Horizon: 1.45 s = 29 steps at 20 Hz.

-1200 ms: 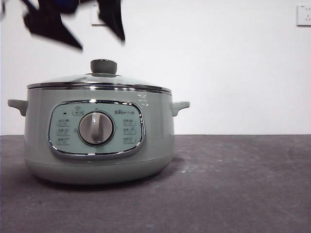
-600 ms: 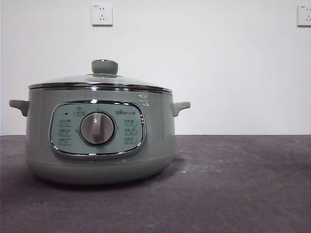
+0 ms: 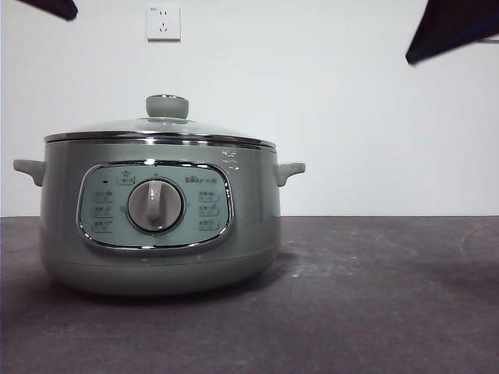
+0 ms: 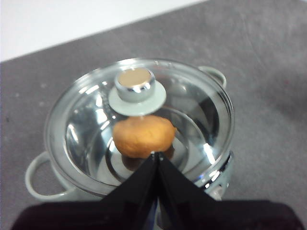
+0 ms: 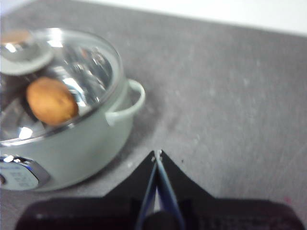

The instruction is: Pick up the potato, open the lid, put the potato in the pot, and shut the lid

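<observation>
I think I am in a lab or a test room, not a real kitchen. In front of me is a dark grey table (image 3: 374,296) with a flat, rough top. Behind it stands a plain white wall (image 3: 351,117) with only two white wall sockets (image 3: 164,22) on it. The one cooking thing here is a pale green pot (image 3: 160,214) with a dial and buttons on its front. It stands alone on the table. There is no stove, sink or cupboard near it, so this place looks made for trying things out.
</observation>
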Motion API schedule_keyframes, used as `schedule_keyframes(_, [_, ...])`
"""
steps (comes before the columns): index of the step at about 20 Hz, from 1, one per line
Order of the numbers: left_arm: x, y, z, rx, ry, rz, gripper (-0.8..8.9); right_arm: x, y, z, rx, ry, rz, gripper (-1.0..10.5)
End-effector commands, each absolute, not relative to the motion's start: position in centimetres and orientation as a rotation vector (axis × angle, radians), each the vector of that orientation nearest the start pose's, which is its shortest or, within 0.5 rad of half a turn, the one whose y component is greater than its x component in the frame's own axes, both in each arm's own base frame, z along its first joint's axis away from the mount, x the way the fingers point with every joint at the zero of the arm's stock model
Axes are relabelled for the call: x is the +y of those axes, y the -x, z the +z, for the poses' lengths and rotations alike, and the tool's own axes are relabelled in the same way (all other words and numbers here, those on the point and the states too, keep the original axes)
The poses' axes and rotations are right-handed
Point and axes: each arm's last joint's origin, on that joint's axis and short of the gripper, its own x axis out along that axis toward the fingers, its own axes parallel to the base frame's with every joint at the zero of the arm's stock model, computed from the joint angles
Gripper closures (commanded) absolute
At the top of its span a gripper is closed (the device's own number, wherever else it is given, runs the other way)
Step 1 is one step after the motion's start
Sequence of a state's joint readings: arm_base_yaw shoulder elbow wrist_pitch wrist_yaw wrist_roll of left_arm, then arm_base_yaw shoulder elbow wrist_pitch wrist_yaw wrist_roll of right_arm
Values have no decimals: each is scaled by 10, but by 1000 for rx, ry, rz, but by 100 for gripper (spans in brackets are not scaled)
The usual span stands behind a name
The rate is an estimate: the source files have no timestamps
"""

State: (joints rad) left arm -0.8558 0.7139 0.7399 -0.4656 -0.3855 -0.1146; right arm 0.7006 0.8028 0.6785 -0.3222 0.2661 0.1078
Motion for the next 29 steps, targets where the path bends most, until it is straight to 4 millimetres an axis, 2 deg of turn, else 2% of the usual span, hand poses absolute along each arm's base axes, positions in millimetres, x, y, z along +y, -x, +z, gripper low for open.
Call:
schedule_keyframes(1, [-107,-106,302,392,-139,-443,817,106,-138,278,438,67,392,946])
schedule_keyframes(12, [-107,-106,300,402,-147,-439,817,106,-138,278,439,71,393,946])
schedule_keyframes(14, [-106,-106,299,395,-265,-452,817,106,-138,278,439,71,393,946])
schedule_keyframes(17, [-84,-103,309,322,-263,-430,816,106,-138,278,439,71,393,946])
schedule_keyframes(19, [-64,-99,316,275,-201,-464,817,106,-138,278,439,71,393,946])
schedule_keyframes(22, [-35,-92,322,178,-131,-304,816,106,-137,278,440,71,392,946])
schedule_keyframes(25, [-16,-87,306,117,-102,-121,816,106,-137,278,440,71,392,946])
schedule_keyframes(29, [-6,-89,256,134,-96,-7,816,106,-137,278,440,71,392,946])
